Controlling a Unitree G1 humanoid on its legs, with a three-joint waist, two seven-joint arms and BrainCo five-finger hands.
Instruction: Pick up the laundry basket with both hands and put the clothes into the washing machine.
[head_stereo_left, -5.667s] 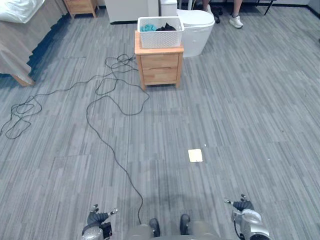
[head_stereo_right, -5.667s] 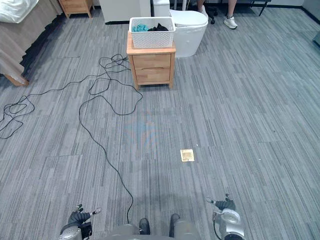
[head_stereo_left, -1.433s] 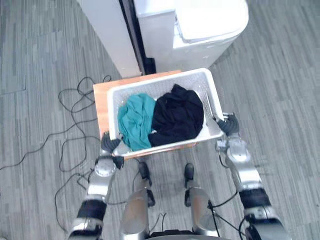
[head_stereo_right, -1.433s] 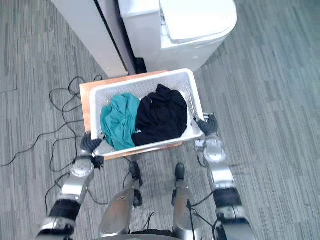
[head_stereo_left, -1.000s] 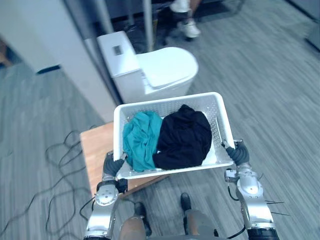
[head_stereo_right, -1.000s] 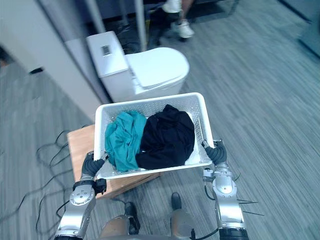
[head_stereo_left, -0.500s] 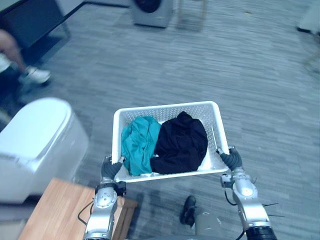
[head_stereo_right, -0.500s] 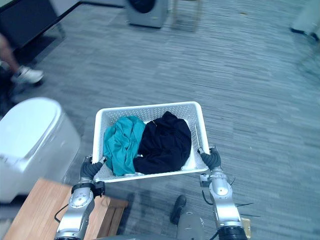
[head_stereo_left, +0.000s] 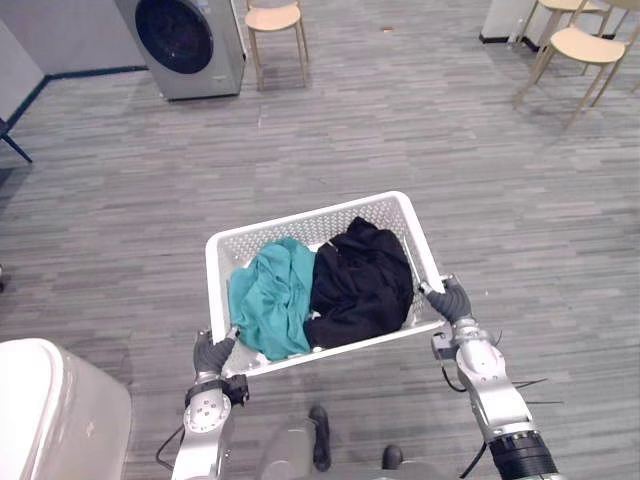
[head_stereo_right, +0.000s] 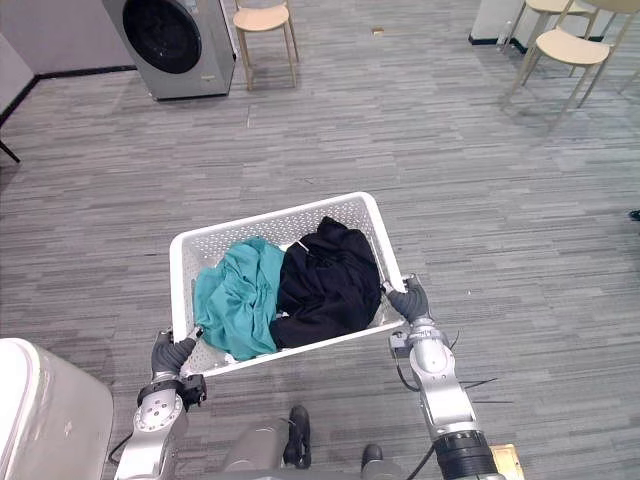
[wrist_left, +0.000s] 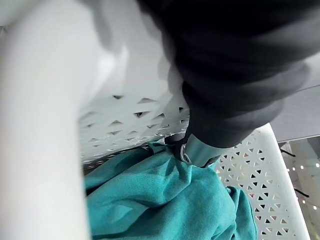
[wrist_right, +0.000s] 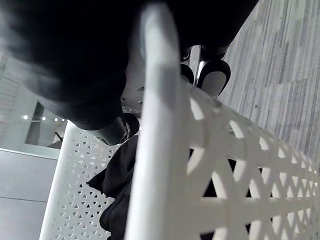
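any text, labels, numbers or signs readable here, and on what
No text can be read.
washing machine: any print on its front is too small to read.
laundry basket, teal garment, black garment: no print shows.

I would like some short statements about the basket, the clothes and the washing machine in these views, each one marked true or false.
1. Both the left robot hand and the right robot hand grip the laundry basket. True.
2. The teal garment lies to the right of the black garment. False: it lies to its left.
3. The washing machine door is open. False: it is shut.
4. A chair stands beside the washing machine. True.
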